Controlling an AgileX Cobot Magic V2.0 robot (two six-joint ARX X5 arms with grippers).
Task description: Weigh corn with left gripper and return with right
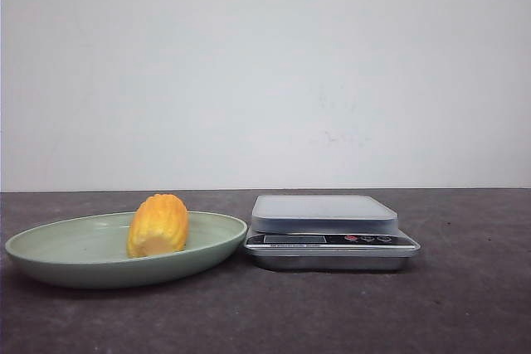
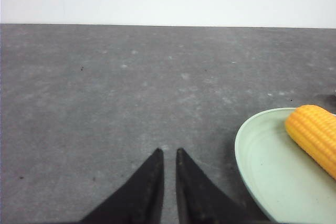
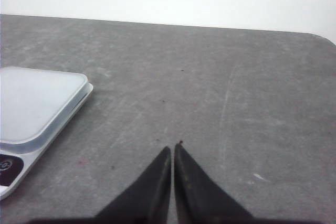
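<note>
A dark grey table (image 1: 465, 304) runs back to a plain white wall (image 1: 265, 64). On its left side sits a shallow pale green plate (image 1: 50, 256), and just to the right of it, close to its rim, stands a silver kitchen scale (image 1: 332, 261) with a pale flat weighing platform (image 1: 323, 209) on top. The scale's front panel carries a small display (image 1: 294, 240) and round buttons, one of them red; a line of print runs under the display but is too small to read. The corn (image 1: 158, 225) lies on the plate, right of its middle, its paler cut end turned toward the near side. The front view shows plate, corn and scale together but neither arm. The left wrist view shows the left gripper (image 2: 169, 153) low over bare table beside the plate's rim, its two black fingers almost together with a thin gap, holding nothing; the corn appears there too. The right wrist view shows the right gripper (image 3: 172, 148) near the scale's right side, fingertips nearly touching, empty.
</note>
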